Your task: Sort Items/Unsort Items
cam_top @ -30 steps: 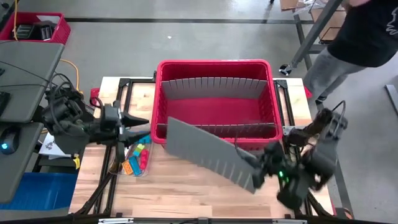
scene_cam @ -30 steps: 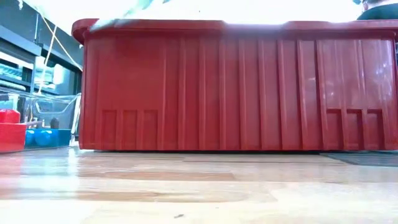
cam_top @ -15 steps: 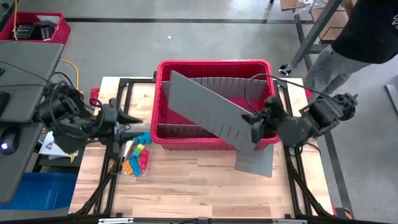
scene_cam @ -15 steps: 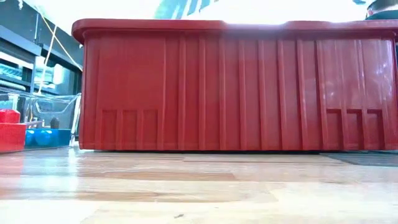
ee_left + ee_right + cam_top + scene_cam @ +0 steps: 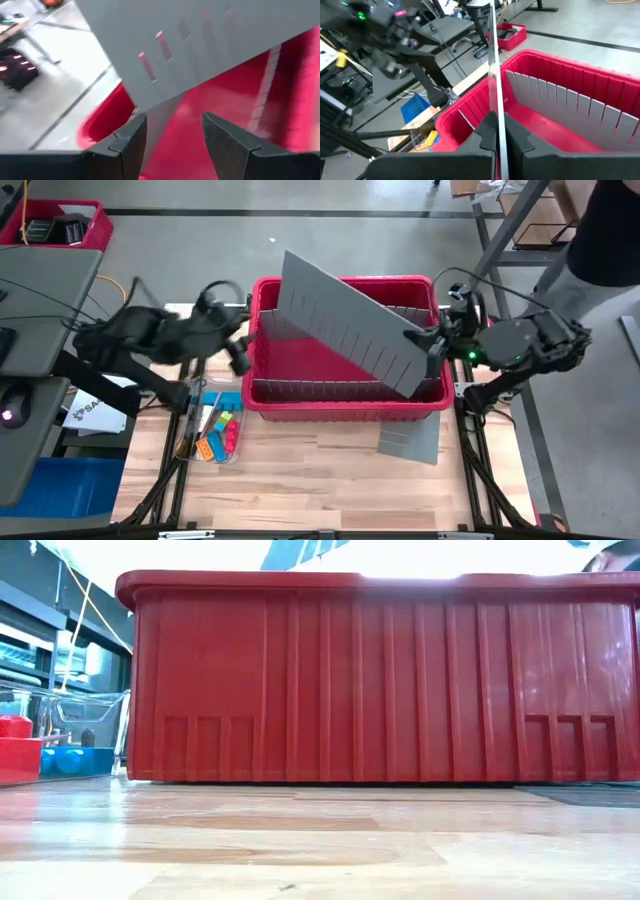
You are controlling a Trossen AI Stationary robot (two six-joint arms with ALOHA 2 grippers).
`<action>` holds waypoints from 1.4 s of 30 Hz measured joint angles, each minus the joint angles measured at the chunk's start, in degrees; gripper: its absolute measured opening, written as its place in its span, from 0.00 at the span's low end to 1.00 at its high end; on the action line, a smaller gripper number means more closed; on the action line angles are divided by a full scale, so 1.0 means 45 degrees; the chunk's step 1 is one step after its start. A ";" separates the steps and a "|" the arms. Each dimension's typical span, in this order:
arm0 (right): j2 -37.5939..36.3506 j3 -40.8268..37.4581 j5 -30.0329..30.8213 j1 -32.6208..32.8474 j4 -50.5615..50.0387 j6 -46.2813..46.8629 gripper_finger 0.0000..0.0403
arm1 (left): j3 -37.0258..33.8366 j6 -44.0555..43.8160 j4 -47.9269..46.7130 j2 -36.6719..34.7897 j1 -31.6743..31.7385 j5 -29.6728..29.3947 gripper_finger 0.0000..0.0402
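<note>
Grey, slotted plastic, in the form of a long flat divider panel (image 5: 350, 320), is held clamped edge-on between the fingers of the right gripper (image 5: 432, 345), which is closed tightly on the panel's end. From that gripper the panel stretches away, slanting across and above the large red plastic bin (image 5: 345, 408) toward the bin's far left corner. In the right wrist view the same panel (image 5: 493, 75) is seen as a thin vertical edge rising from between the pinched fingers (image 5: 488, 135), with the bin's red interior and a row of grey slotted dividers (image 5: 565, 97) beyond it.

Just beyond the panel's far end, by the bin's left rim, the left gripper (image 5: 238, 352) is found. Its fingers (image 5: 127, 142) are parted and nothing is gripped between them; the grey panel (image 5: 200, 45) is seen just ahead of them, apart from both tips, with the red bin below.

The small coloured blocky items (image 5: 220, 432), orange, blue, yellow, red and green, are gathered in a clear tray (image 5: 190, 448) on the wooden table (image 5: 300, 480), beside and nearer than the left gripper, outside the bin. A second flat grey piece (image 5: 408, 444) is laid on the table below the right gripper, against the bin's front.
</note>
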 joint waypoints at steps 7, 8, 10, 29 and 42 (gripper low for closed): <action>-0.0191 0.0001 0.0000 -0.0201 -0.0487 -0.0098 0.00 | 0.0000 0.4006 0.2202 0.1319 0.3987 0.4074 0.42; -0.0196 0.0003 -0.0016 -0.0189 -0.0526 0.0057 0.00 | 0.0000 0.4633 0.2440 0.1485 0.4613 0.4618 0.40; -0.0196 -0.0001 -0.0232 -0.0090 -0.0671 0.0315 0.00 | 0.0000 0.5748 0.2758 0.1797 0.5984 0.5559 0.37; -0.0274 -0.0001 0.0786 0.0273 -0.3283 0.3246 0.00 | 0.0010 0.3050 0.6676 0.4759 1.4775 2.1517 0.40; -0.0448 -0.0001 0.0173 0.0251 -0.2552 0.3010 0.00 | -0.0001 0.1376 0.8970 0.7027 1.3753 2.5449 0.48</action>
